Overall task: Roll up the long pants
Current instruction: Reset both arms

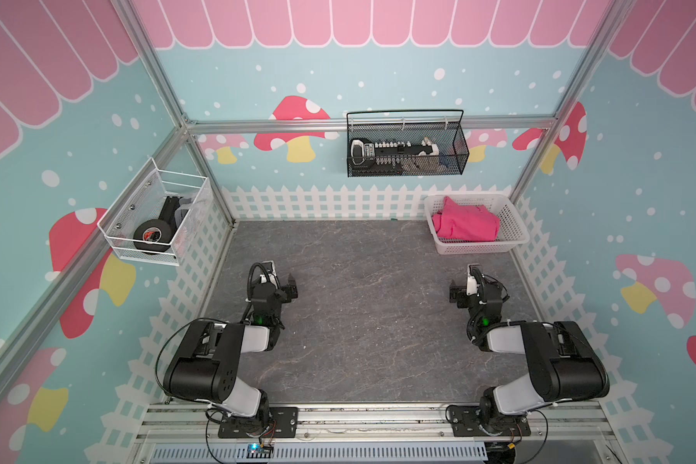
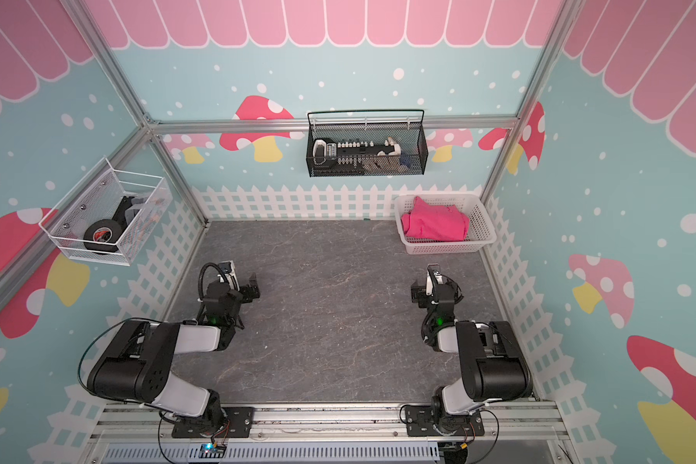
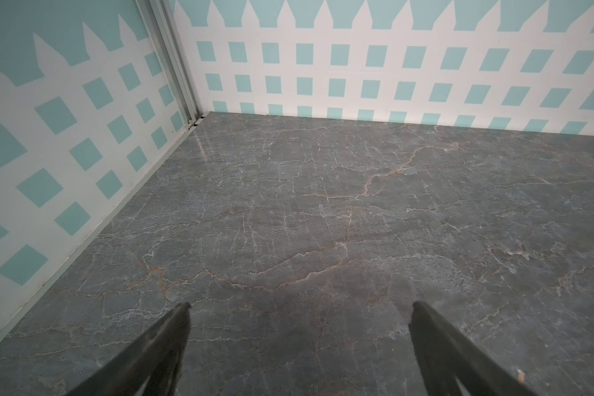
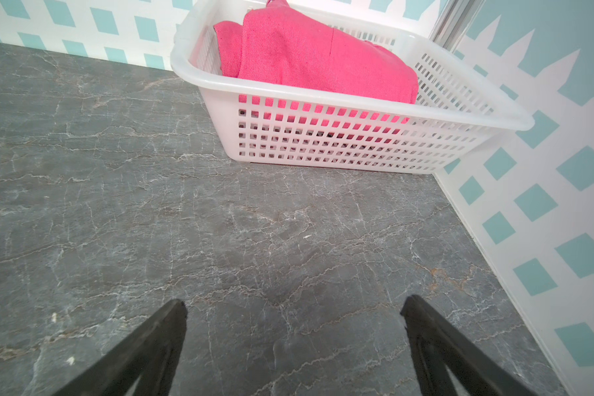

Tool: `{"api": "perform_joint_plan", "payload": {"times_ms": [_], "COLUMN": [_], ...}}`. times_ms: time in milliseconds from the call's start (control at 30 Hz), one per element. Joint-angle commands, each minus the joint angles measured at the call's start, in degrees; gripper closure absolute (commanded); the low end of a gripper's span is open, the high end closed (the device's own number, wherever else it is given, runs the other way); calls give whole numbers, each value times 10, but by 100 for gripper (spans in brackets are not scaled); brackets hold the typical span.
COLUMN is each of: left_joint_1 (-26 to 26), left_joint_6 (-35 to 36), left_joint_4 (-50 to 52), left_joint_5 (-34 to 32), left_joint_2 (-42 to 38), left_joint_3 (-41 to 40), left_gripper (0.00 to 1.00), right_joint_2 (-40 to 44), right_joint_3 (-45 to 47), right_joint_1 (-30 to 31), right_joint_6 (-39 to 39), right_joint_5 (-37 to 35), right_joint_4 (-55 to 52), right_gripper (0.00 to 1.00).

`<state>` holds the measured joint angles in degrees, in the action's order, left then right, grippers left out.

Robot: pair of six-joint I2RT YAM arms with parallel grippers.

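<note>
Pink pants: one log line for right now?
hot-pink cloth pants: bunched in white plastic basket | left pincer: open, empty | right pincer: open, empty

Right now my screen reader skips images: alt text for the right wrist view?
A hot-pink cloth garment lies bundled in a white plastic lattice basket on a grey marbled tabletop. The right gripper stands open and empty before it.

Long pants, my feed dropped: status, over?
Both open, empty: left pincer, right pincer. The long pants bunched in white basket, untouched. Nothing blocks the basket.
</note>
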<state>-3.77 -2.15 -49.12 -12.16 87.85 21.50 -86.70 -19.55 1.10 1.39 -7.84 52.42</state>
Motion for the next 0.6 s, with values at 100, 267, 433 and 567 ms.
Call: {"api": "perform_joint_plan", "payload": {"times_ms": [100,267,433,567], "left_joint_1": [5,6,5,6], "left_joint_6": [5,5,5,5], "left_joint_4": [-10,-9,-9,-9], "left_joint_5": [7,7,7,7], "left_joint_2": [-1,-1,-1,-1], "left_joint_3": [10,10,10,11], "left_gripper": [1,1,1,1], "right_joint_2": [159,311,291,147], "right_joint_3": [12,60,85,68], "right_joint_1": [-3,-3,-3,-3], "right_joint_6": [23,12,3,9], "right_joint_5": [-27,-26,-12,0], "right_joint_4": [-121,-176,-123,-22], "right_gripper": [1,1,2,1]}}
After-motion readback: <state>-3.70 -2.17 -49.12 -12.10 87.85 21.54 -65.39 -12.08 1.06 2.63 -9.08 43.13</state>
